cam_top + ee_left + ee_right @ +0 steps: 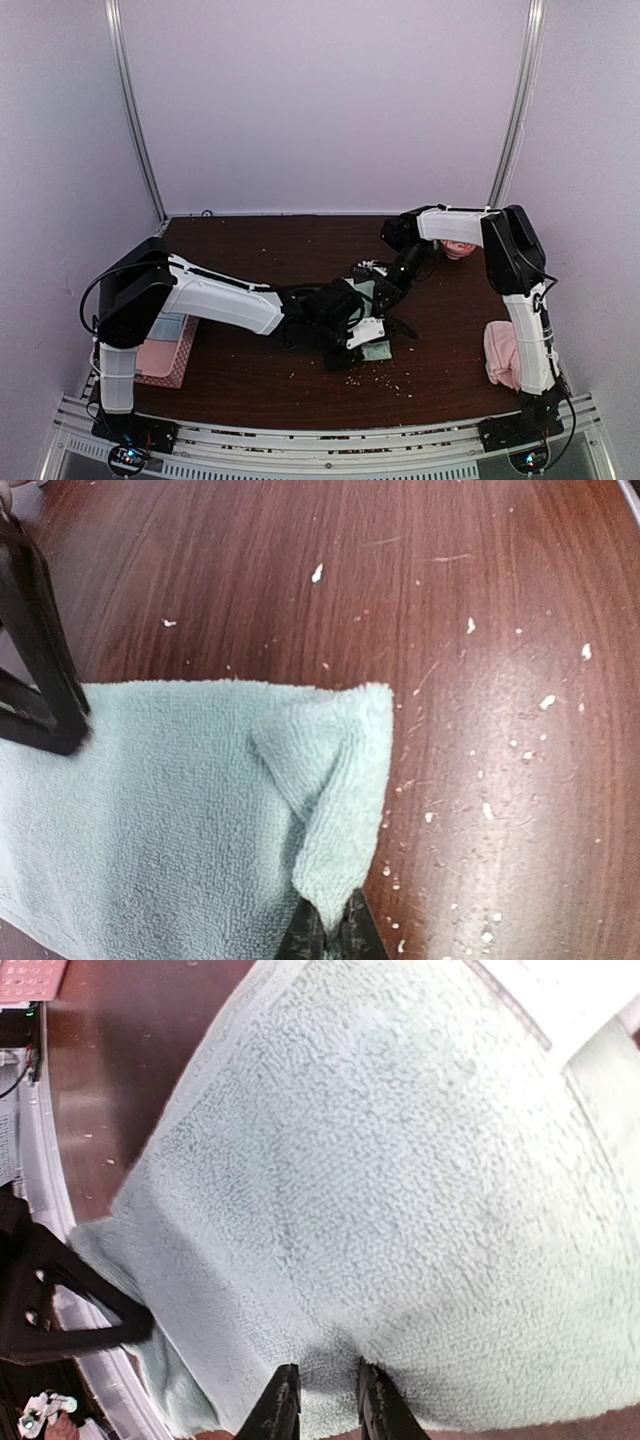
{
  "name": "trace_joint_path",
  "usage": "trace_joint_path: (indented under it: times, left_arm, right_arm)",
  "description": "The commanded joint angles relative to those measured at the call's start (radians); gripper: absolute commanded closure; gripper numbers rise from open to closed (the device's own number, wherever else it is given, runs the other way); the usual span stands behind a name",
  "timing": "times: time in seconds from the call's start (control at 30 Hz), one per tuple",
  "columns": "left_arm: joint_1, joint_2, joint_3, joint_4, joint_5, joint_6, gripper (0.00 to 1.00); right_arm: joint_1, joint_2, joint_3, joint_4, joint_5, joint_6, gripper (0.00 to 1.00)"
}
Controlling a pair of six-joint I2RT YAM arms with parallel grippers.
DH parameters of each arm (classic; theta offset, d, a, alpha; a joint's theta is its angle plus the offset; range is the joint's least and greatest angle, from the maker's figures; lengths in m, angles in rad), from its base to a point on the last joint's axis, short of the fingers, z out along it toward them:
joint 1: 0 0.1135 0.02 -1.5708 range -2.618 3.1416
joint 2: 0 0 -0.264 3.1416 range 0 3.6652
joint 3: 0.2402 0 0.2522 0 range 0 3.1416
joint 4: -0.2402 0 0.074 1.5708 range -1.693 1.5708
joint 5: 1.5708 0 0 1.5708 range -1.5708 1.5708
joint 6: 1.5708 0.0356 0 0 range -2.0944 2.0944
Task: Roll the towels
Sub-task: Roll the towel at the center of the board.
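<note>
While starting the roll: my left gripper (328,932) is clenching the pale mint green terry towel (150,820).
Right gripper (322,1400): grasp unclear.
Next: curling evenly.

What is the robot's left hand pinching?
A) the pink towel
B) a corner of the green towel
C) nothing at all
B: in the left wrist view, the left gripper is closed on a folded-over corner of the green towel.
</note>
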Motion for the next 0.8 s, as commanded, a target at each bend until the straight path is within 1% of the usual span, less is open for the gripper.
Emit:
trace_joint_path:
  times: [0.0,0.13,0.2,0.33,0.4,0.5,0.57,0.67,0.73,0.77]
  left_arm:
    - [0.001,-0.055,0.003,-0.022,0.069,-0.069,1.00]
    - [0.001,-0.056,-0.007,-0.026,0.104,-0.094,1.00]
    - [0.001,-0.050,-0.005,-0.027,0.111,-0.108,1.00]
    - [0.004,-0.007,0.013,-0.041,0.107,-0.132,1.00]
    - [0.012,0.013,0.013,-0.030,0.137,-0.150,1.00]
    - [0.046,0.032,0.005,0.009,0.224,-0.196,1.00]
    - [0.082,0.047,0.001,0.027,0.305,-0.235,1.00]
    - [0.141,0.077,-0.010,0.065,0.450,-0.313,1.00]
    - [0.175,0.118,0.015,0.061,0.543,-0.386,1.00]
    - [0.191,0.144,0.039,0.049,0.613,-0.423,1.00]
  right_arm:
    - [0.055,0.065,0.020,0.069,0.107,0.072,0.79]
    - [0.057,0.085,0.034,0.094,0.152,0.101,0.81]
    - [0.053,0.062,0.020,0.098,0.137,0.091,0.81]
    - [0.041,-0.034,0.019,0.045,0.049,0.021,0.75]
    - [0.033,-0.123,0.016,0.044,0.051,0.023,0.71]
    - [0.009,-0.228,0.031,0.033,0.058,0.027,0.69]
    - [-0.030,-0.286,0.043,0.029,0.048,0.037,0.68]
    - [-0.087,-0.376,0.053,0.032,-0.009,0.064,0.68]
    - [-0.106,-0.445,0.039,0.020,-0.058,0.034,0.68]
    - [-0.104,-0.486,0.022,0.011,-0.079,0.000,0.68]
